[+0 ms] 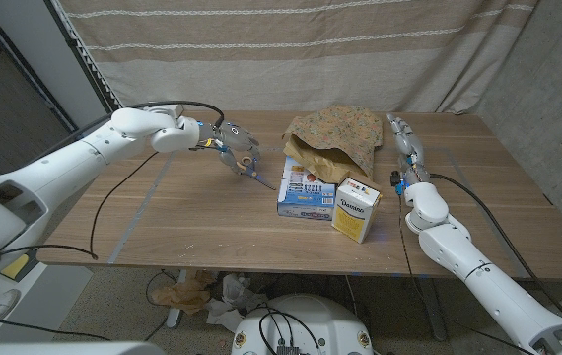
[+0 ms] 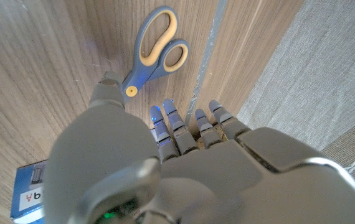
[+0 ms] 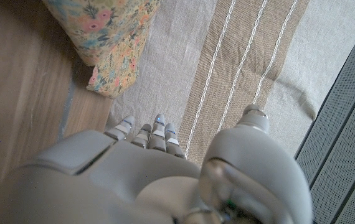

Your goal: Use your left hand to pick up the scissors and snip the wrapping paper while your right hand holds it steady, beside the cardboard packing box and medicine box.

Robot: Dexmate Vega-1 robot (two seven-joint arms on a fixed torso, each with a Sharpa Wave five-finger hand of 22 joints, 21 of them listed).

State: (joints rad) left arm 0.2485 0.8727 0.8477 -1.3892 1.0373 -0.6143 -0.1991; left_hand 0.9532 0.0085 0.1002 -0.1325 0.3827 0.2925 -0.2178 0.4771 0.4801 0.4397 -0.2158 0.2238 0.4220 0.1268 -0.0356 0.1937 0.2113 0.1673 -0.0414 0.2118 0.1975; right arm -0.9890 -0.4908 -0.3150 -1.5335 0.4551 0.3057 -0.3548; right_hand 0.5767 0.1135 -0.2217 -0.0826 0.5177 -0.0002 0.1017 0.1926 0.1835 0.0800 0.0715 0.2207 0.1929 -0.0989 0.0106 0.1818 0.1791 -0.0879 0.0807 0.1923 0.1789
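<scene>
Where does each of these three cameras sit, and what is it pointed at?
Head view: on the robot's head, looking down at the table, boxes and both arms.
Left wrist view: on the left wrist, looking along the left hand at the scissors.
Right wrist view: on the right wrist, looking along the right hand past the wrapping paper to the curtain.
Shared: head and left wrist views both show the scissors.

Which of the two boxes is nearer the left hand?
The blue and white box; it sits on the left hand's side, with the cream and yellow box beyond it.
</scene>
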